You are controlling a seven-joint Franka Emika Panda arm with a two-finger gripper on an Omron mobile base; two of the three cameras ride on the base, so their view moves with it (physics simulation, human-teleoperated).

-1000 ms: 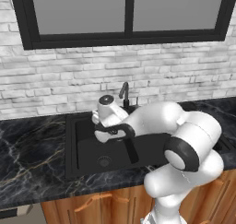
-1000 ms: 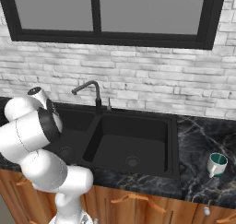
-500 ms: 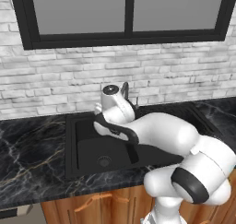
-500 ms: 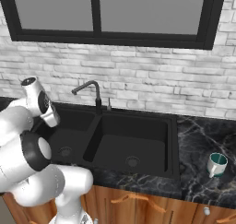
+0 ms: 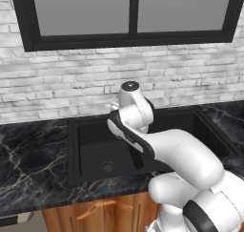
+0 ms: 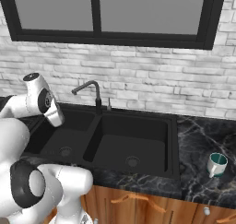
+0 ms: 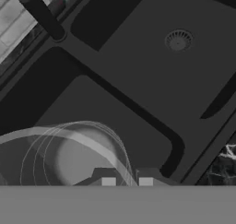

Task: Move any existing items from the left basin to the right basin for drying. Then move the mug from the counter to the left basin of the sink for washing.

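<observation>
The pale translucent cup (image 7: 73, 158) hangs over the left basin (image 7: 143, 126), and my gripper (image 7: 126, 181) is shut on its rim, one fingertip (image 7: 108, 181) inside and the other outside. Past the central divider lies the right basin (image 7: 193, 80) with its round drain (image 7: 179, 40). My wrist (image 5: 131, 101) stands high over the sink near the divider and hides the cup from the left base camera. The left basin (image 6: 62, 142) holds nothing else that I can see. The white mug (image 6: 216, 164) with a teal inside stands on the black marble counter (image 6: 198, 191) far to the right.
The dark curved faucet (image 6: 92, 91) rises at the back of the divider, close beside my hand, and its base (image 7: 50, 25) shows in the hand view. A brick wall and a window stand behind the sink. Wooden cabinet fronts run below the counter.
My hand has risen and swung to the right, toward the divider, with the cup still in the gripper. The mug has not moved.
</observation>
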